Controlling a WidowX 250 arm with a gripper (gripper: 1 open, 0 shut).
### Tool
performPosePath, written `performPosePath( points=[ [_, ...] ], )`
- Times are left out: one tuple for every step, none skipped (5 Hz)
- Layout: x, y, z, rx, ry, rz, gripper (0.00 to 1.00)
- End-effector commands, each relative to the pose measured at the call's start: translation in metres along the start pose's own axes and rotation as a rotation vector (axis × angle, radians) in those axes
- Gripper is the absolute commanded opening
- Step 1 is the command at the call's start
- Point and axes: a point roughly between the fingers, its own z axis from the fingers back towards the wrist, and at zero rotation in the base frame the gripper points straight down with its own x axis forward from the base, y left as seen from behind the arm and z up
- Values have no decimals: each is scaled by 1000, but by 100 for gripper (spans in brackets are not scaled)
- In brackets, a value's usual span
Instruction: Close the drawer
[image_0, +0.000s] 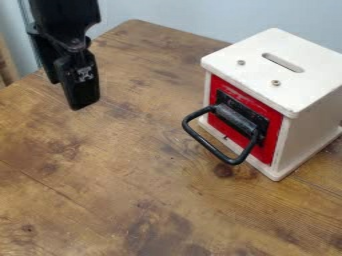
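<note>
Over the upper left of the wooden table (94, 190), in the single camera view, I am hanging my gripper (80, 98) pointing straight down, with nothing between my fingers. My jaws are standing wide, though the dark housing is making the gap itself hard to pick out. I am holding well apart from the box (301, 75), which is sitting on the right side of the table, close to the right edge.

The drawer (247, 118) is showing its red front on the side of the box that is facing down and left, toward the open middle of the table. It is looking shut, its red panel sitting flush in the white frame, so I am judging that no closing is left to do. The black loop handle (214, 138) is sticking out from that front and drooping toward the tabletop.

I am reading my high, empty stance as a resting pose: clear of everything, free to come down.

Room is looking generous. Bare wood is stretching between me and the drawer front, with nothing lying across it. Any further push would run up and right into the box, and the box is light-looking, so it may slide toward the right edge with the drawer already seated.
</note>
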Motion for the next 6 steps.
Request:
performPosePath(
  points=[
    [5, -8, 17, 24, -54, -41, 100],
    [21, -18, 15, 17, -55, -94, 100],
    [19, -3, 11, 14, -51, -66, 100],
    [16, 11, 9, 29, -52, -36, 100],
    [13, 15, 4, 38, -48, 40, 100],
    [12, 11, -2, 25, -39, 68, 100]
  ],
)
